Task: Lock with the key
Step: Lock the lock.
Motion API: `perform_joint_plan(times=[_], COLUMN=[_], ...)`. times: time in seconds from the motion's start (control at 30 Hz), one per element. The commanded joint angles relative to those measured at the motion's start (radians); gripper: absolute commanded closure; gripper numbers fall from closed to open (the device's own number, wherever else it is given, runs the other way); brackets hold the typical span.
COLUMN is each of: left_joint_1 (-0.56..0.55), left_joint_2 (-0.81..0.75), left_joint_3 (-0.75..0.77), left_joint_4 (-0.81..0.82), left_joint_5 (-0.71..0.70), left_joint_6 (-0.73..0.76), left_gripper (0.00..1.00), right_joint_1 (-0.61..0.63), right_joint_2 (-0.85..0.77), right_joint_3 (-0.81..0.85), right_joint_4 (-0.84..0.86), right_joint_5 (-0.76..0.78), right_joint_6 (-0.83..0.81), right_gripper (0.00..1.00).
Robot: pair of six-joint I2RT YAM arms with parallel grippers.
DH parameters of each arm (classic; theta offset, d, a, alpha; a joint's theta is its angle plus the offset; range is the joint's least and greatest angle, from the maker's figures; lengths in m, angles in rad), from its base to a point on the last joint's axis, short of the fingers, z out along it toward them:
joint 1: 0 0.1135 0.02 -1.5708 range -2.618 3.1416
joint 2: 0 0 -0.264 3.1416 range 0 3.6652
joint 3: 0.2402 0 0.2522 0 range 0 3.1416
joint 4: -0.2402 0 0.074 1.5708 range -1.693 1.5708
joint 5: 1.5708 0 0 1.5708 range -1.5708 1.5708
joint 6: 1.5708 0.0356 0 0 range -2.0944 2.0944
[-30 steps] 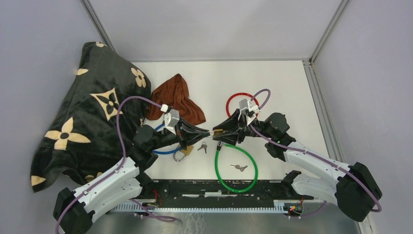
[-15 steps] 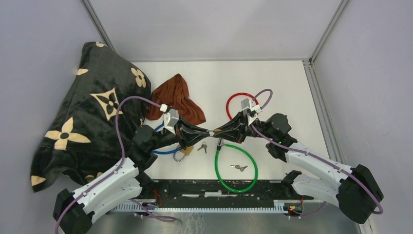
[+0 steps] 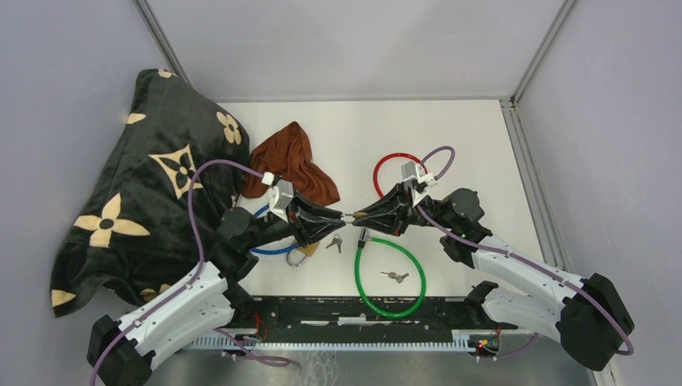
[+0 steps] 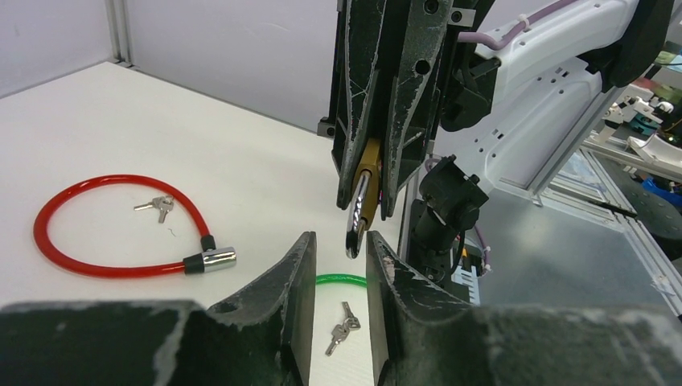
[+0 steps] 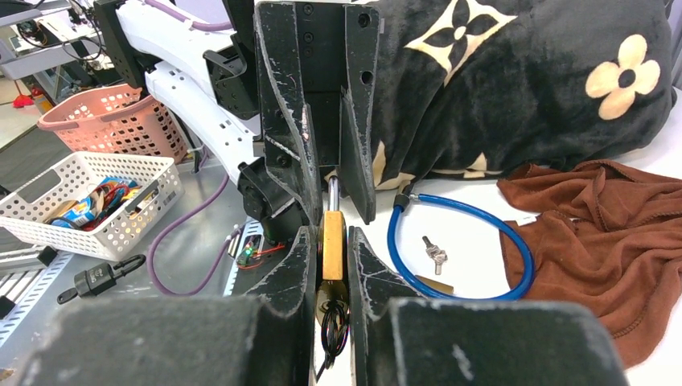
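A brass padlock (image 5: 332, 229) is clamped between the fingers of my right gripper (image 5: 330, 235), which is shut on its body. A key (image 5: 331, 296) with a black loop sticks out of the padlock's underside. The silver shackle (image 4: 355, 223) points at my left gripper (image 4: 338, 248), whose jaws stand apart on either side of the shackle tip. Above the middle of the table, the left gripper (image 3: 335, 216) and the right gripper (image 3: 364, 215) meet tip to tip.
A green cable lock (image 3: 392, 277) with loose keys (image 3: 394, 277) lies below the grippers. A red cable lock (image 3: 384, 166) lies behind them and a blue cable lock (image 3: 272, 248) under the left arm. A brown cloth (image 3: 293, 165) and a black blanket (image 3: 145, 185) lie at the left.
My right gripper has shut on the padlock's body. The left gripper's jaws, shut on the shackle before, have parted. Both arms have barely shifted.
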Motion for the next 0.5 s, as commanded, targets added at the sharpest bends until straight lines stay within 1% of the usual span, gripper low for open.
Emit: perform_joint_plan(times=[0.0,0.1,0.4,0.43,0.47], left_joint_1=[0.003,0.002,0.002,0.002,0.002], left_joint_2=[0.018,0.032,0.034,0.036,0.036], left_joint_3=[0.047,0.051,0.058,0.057,0.056], left_joint_4=[0.050,0.058,0.085,0.083,0.083], left_joint_5=[0.023,0.033,0.069,0.072,0.071], left_joint_6=[0.000,-0.012,-0.007,-0.008,-0.007], left_gripper=[0.70,0.76,0.76,0.80,0.88], right_joint_1=[-0.002,0.001,0.001,0.001,0.001], right_joint_2=[-0.006,-0.005,0.000,0.001,0.001], right_joint_3=[0.033,0.031,0.033,0.034,0.036], right_joint_4=[0.038,0.035,0.003,0.002,0.000], right_joint_5=[-0.014,-0.018,-0.024,-0.024,-0.024], right_joint_6=[0.000,0.001,-0.020,-0.020,-0.019], right_gripper=[1.00,1.00,1.00,1.00,1.00])
